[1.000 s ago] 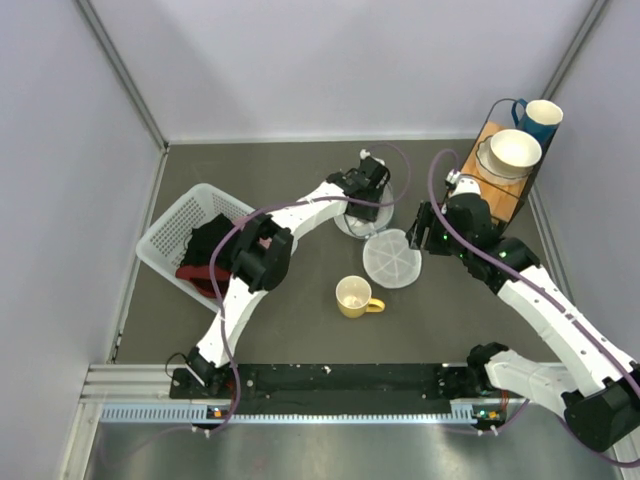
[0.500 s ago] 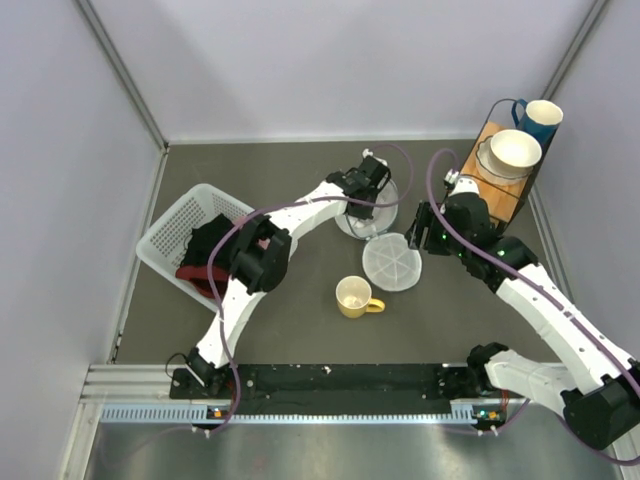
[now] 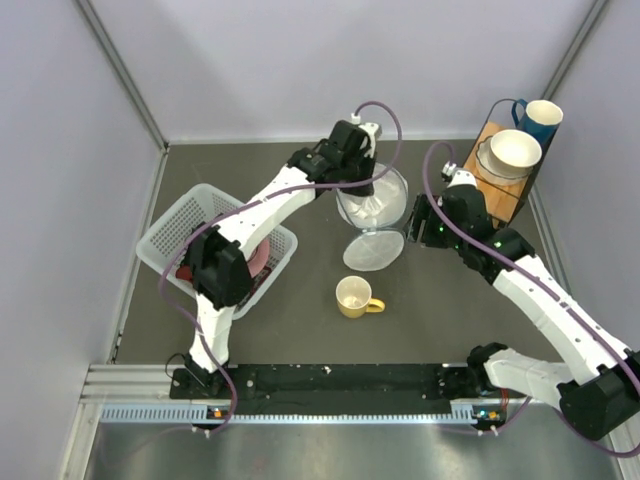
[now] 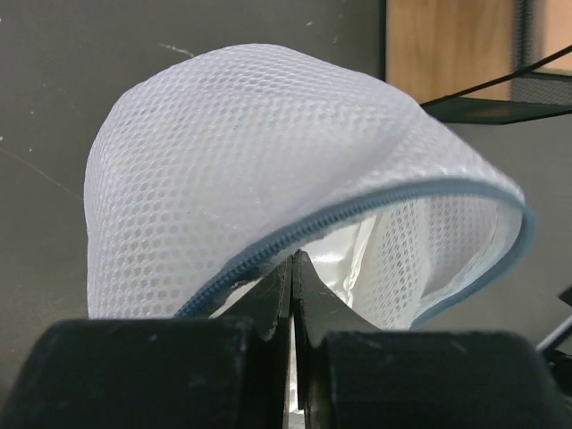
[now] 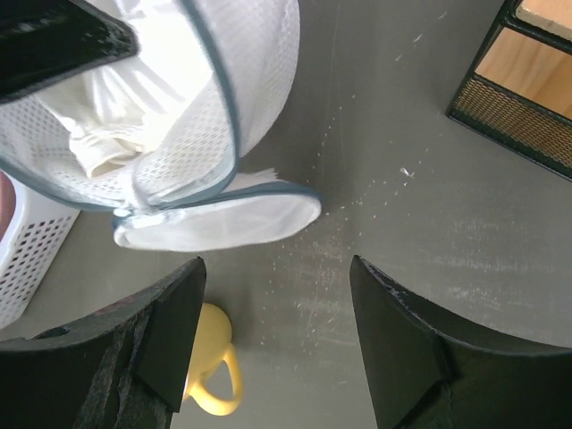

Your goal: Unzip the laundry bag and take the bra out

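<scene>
the laundry bag (image 3: 372,215) hangs unzipped over the middle of the table (image 3: 300,330), its upper half lifted, with the flat lower half drooping at the 6 o'clock side; i cannot tell whether that flap touches the table.

nearest my bases, a yellow mug (image 3: 352,296) stands upright at 6 o'clock from the bag, just clear of the flap.

at 3 o'clock from the bag my right jaws are spread wide with nothing between them, only bare table below, close beside the mesh but apart from it. from that wrist the bag's mouth gapes and white crumpled fabric (image 5: 107,134) shows inside the dome.

at 9 o'clock sits a white lattice basket (image 3: 170,225) with pinkish cloth (image 3: 254,258) in it.

farther out, at the bag's 12 o'clock side, my left jaws are pressed together, pinching the white crumpled fabric inside the grey-blue zipper edge (image 4: 375,210), which curves around the open rim.

farthest, at 2 o'clock, a wood-and-wire rack (image 3: 500,195) carries a white bowl (image 3: 514,150) and a blue mug (image 3: 541,118).
</scene>
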Robot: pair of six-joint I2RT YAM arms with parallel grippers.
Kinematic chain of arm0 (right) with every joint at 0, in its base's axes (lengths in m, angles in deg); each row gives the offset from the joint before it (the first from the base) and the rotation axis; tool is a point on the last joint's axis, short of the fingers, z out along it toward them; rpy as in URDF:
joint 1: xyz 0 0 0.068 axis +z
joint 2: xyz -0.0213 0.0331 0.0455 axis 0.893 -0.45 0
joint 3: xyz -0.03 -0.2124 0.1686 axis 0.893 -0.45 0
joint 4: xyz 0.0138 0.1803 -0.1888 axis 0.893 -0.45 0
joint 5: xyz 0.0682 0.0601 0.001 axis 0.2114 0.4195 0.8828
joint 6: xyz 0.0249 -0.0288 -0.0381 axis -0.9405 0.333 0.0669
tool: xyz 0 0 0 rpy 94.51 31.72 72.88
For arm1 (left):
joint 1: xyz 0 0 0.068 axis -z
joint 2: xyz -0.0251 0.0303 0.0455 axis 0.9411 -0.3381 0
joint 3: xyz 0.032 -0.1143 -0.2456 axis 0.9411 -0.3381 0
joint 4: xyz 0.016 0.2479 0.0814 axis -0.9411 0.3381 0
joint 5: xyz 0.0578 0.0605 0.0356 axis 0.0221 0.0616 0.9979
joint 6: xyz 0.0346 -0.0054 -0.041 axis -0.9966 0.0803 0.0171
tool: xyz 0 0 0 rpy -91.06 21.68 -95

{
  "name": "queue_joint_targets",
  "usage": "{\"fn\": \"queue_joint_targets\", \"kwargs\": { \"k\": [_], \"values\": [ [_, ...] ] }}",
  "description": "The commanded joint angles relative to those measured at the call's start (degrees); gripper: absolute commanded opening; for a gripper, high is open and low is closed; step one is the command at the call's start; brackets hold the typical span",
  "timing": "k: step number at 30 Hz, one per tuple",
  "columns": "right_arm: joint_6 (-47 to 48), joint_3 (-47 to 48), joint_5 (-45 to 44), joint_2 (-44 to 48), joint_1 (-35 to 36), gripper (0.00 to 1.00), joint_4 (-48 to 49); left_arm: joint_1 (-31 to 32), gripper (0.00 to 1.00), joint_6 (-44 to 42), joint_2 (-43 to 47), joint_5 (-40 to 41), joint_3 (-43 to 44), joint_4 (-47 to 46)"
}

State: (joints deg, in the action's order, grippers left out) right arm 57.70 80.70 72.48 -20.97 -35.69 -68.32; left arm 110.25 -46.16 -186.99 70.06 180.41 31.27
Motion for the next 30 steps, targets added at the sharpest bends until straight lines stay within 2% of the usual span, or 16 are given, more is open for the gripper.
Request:
{"fn": "queue_joint_targets", "kwargs": {
  "k": [1,5,9,16,25,27,28,29,30],
  "values": [
    [0.2,1.9,-0.6,0.8,-0.4,0.67,1.1,-0.7,0.00,2.8,3.5,-5.7,-3.1,-4.8],
    [0.0,1.5,-0.5,1.3,-0.4,0.67,1.1,-0.6,0.00,4.8,1.1,-5.6,-9.0,-9.4],
    [0.2,0.9,-0.1,1.3,-0.5,0.67,1.1,-0.7,0.00,7.0,-1.0,-9.3,-8.6,-8.5],
    [-1.3,2.6,-1.4,-4.6,-0.5,0.82,1.5,-0.8,0.00,6.3,6.3,-11.5,-8.4,-6.5],
    [-2.2,8.6,-2.5,-12.5,-0.5,0.80,4.5,-0.7,0.00,5.5,12.8,-15.4,-11.4,-4.7],
    [-2.1,9.1,-2.8,-13.7,-0.5,0.69,4.8,-0.9,0.00,5.2,13.6,-15.9,-11.9,-4.2],
    [-2.1,9.2,-3.1,-13.8,-0.5,0.57,5.1,-0.9,0.00,5.1,13.8,-16.4,-11.9,-3.6],
    [-2.1,9.0,-3.2,-13.6,-0.5,0.23,5.7,-1.1,0.00,4.9,13.9,-16.9,-11.9,-3.3],
    [-2.2,8.7,-3.6,-13.4,-0.5,0.09,5.9,-1.3,0.00,4.6,14.2,-19.0,-11.9,-3.2]
  ]
}}
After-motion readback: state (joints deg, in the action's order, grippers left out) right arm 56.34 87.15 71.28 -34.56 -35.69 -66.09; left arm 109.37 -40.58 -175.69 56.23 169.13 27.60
